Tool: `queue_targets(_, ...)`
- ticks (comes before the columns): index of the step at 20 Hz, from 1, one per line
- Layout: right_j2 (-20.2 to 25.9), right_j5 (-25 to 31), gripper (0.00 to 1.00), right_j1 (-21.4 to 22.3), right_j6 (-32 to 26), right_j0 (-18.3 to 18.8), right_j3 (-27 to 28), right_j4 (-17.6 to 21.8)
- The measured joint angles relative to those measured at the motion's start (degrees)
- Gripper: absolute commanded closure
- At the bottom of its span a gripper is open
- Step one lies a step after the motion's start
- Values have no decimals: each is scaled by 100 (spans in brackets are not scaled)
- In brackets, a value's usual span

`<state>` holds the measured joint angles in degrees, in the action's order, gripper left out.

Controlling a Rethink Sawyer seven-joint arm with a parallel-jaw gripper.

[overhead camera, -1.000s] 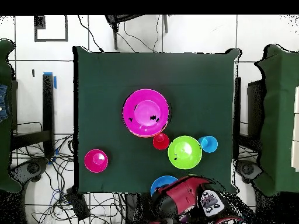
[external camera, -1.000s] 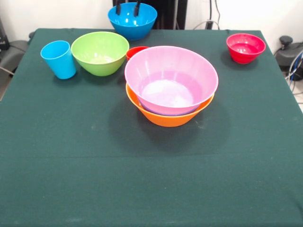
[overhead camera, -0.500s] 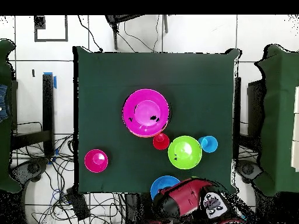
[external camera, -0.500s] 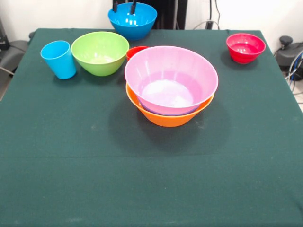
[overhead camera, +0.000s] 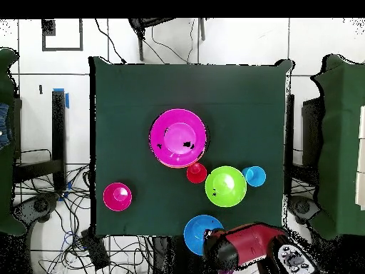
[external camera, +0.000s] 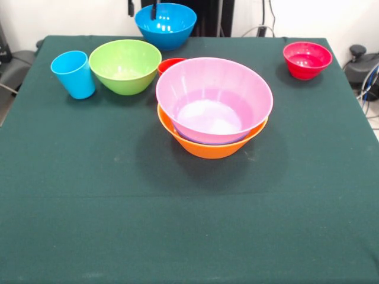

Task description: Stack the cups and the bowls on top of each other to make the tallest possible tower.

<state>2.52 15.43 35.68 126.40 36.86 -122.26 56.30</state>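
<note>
The tower is a large pink bowl [external camera: 213, 97] [overhead camera: 178, 137] nested in the big orange bowl [external camera: 207, 148] at mid-table. A red cup [external camera: 170, 63] [overhead camera: 197, 173] peeks out behind it. Beside that stand a lime green bowl [external camera: 125, 65] [overhead camera: 226, 186] and a light blue cup [external camera: 73, 74] [overhead camera: 254, 175]. A blue bowl [external camera: 166, 25] [overhead camera: 198, 232] sits at the far edge. The small red bowl [external camera: 307, 59] [overhead camera: 117, 196] stands alone in a corner. My gripper [external camera: 142, 8] shows only as two dark tips at the top edge, open and empty, by the blue bowl's left rim.
The red and black arm [overhead camera: 246, 247] lies just off the table edge beside the blue bowl. The green cloth table [external camera: 89, 207] [overhead camera: 235, 93] has cables [overhead camera: 78, 235] on the floor around it. Dark furniture [overhead camera: 335, 143] stands at both sides.
The gripper tips have drifted left across the blue bowl. In the overhead view the arm has swung right, uncovering the blue bowl. No bowl or cup moved.
</note>
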Motion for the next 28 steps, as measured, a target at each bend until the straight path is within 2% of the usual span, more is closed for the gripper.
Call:
queue_targets(7, 431, 317, 0, 1, -171, 569, 53, 99)
queue_targets(11, 772, 595, 0, -2, -546, 861, 73, 133)
queue_targets(12, 1040, 785, 0, -29, -863, 1105, 79, 131)
queue_targets(14, 1170, 863, 0, -54, -1022, 1231, 83, 132)
queue_targets(21, 2020, 1384, 0, -444, -2140, 2053, 126, 74)
queue_targets(22, 2204, 1497, 100, -570, -2405, 2168, 126, 34)
queue_targets(28, 2454, 1640, 100, -653, -2552, 2227, 125, -48)
